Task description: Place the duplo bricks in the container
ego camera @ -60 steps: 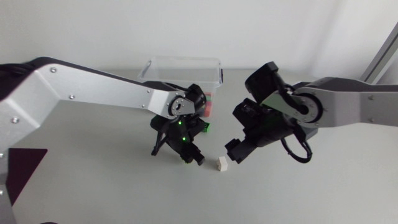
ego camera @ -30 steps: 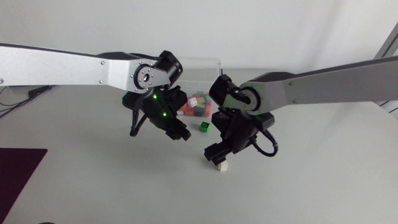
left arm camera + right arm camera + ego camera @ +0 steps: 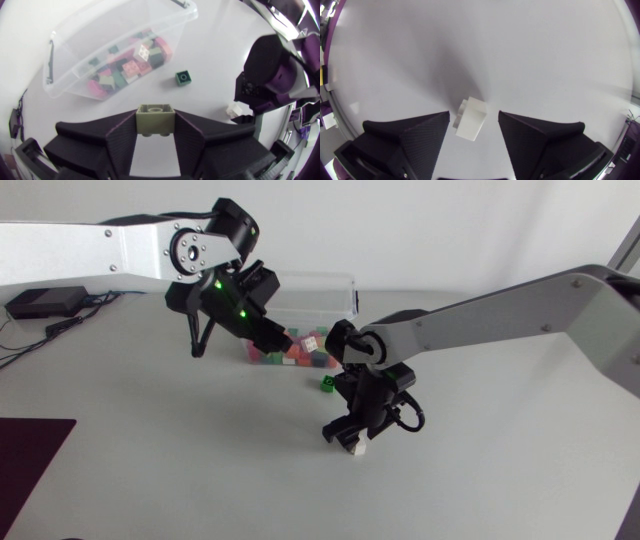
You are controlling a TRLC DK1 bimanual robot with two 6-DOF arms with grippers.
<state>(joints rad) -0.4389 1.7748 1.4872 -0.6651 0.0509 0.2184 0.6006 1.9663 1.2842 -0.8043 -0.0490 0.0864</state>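
Observation:
My left gripper (image 3: 275,337) hangs just in front of the clear container (image 3: 345,292), shut on an olive duplo brick (image 3: 155,119). The container (image 3: 75,47) holds several coloured bricks (image 3: 292,352). A small green brick (image 3: 327,383) lies on the table in front of it, and the left wrist view also shows this green brick (image 3: 183,78). My right gripper (image 3: 346,436) is low over a white brick (image 3: 357,446). In the right wrist view the white brick (image 3: 471,120) lies between the open fingers (image 3: 422,134), with a gap on each side.
The white brick (image 3: 233,110) and my right arm's wrist (image 3: 267,70) are ahead of the left gripper, to one side of the container. A dark mat (image 3: 30,455) lies at the table's near left corner.
My left arm has risen and swung back and left towards the container, still holding its brick. My right arm has come left and down over the white brick, and its fingers have narrowed.

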